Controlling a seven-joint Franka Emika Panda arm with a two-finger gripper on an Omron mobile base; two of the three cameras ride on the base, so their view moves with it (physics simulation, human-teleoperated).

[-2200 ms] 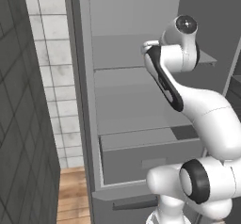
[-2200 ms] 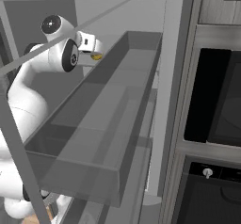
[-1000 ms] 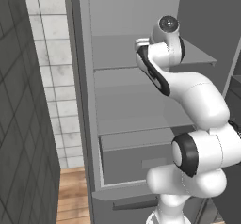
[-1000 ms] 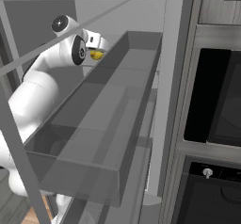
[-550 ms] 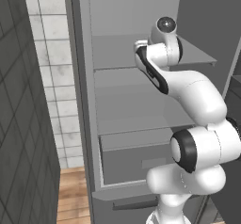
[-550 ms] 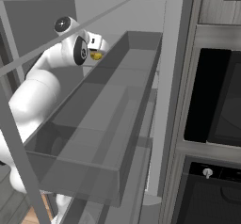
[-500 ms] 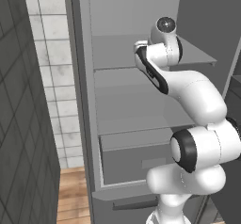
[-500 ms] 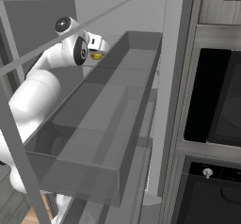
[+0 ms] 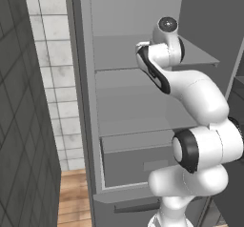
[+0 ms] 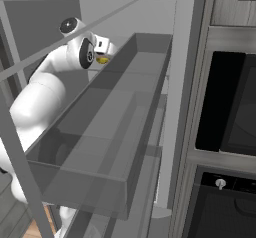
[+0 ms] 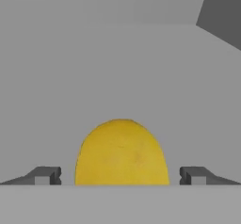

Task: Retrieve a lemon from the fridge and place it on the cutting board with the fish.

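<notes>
Lemon [image 11: 121, 153]: sits on a grey shelf [image 9: 143, 54] inside the fridge [image 9: 138, 11], centred between the fingertips in the hand view.
Gripper [image 11: 120, 176]: fingers spread wide apart, one on each side of the lemon, no contact that I can see.
Step in hand: closing on the fruit; best to keep it centred and squeeze evenly, since a round fruit may roll away.
Surroundings: long grey door bin [image 10: 120, 132] hangs near the arm on its right; dark oven [image 10: 232, 107] stands further right.
Obstruction: shelf edge and door bin could crowd the way out.
</notes>
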